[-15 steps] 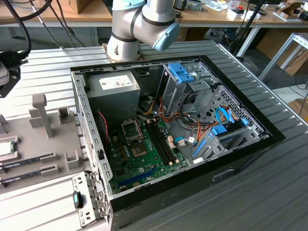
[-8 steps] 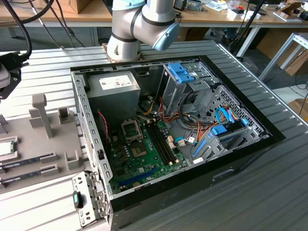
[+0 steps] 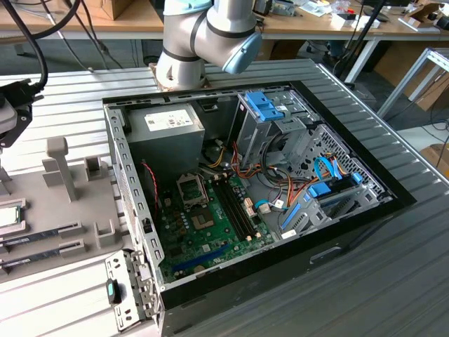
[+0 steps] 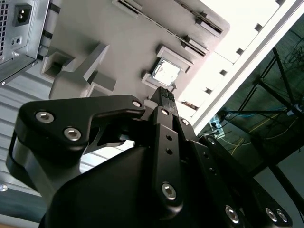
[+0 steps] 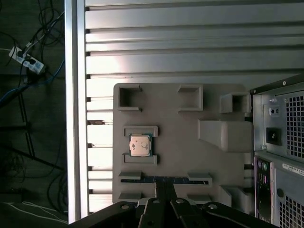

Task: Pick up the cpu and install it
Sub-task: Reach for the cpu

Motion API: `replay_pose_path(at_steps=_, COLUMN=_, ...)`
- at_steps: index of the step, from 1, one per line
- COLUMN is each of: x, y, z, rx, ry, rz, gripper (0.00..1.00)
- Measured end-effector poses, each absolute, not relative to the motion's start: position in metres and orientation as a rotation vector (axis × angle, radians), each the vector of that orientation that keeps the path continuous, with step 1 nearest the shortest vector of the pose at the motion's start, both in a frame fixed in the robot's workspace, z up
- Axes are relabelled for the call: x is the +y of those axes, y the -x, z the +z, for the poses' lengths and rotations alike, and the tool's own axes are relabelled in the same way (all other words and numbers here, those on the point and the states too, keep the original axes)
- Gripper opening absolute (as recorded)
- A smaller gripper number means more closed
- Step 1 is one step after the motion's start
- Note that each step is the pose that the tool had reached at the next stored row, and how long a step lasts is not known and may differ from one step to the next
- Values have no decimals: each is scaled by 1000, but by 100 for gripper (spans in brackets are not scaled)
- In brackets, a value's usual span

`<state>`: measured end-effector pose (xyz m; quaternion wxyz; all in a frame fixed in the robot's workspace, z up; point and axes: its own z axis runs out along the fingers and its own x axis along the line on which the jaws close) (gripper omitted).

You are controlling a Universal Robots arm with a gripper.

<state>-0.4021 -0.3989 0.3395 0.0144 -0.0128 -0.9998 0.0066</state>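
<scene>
One open computer case (image 3: 252,189) lies on the ribbed metal counter (image 3: 393,281) in the exterior view. The arm (image 3: 203,35) rises behind it and wooden desks (image 3: 84,21) stand further back. At the exterior view's left, the cpu (image 3: 8,215) sits in a grey tray (image 3: 70,232).

In the second wrist view the gripper (image 4: 164,92) hangs over that tray, its fingers pressed together on nothing, clear of the cpu (image 4: 167,73).

In the first wrist view the cpu (image 5: 140,145) rests between two raised brackets, apart from the gripper (image 5: 165,187). Cables (image 5: 28,66) trail across the dark floor beyond the counter's edge.
</scene>
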Motion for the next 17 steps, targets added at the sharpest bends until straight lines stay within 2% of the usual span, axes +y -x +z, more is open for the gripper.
replay_pose_path(at_steps=17, x=-399, y=402, z=332, rx=-3113, ry=40, rz=20, gripper=11)
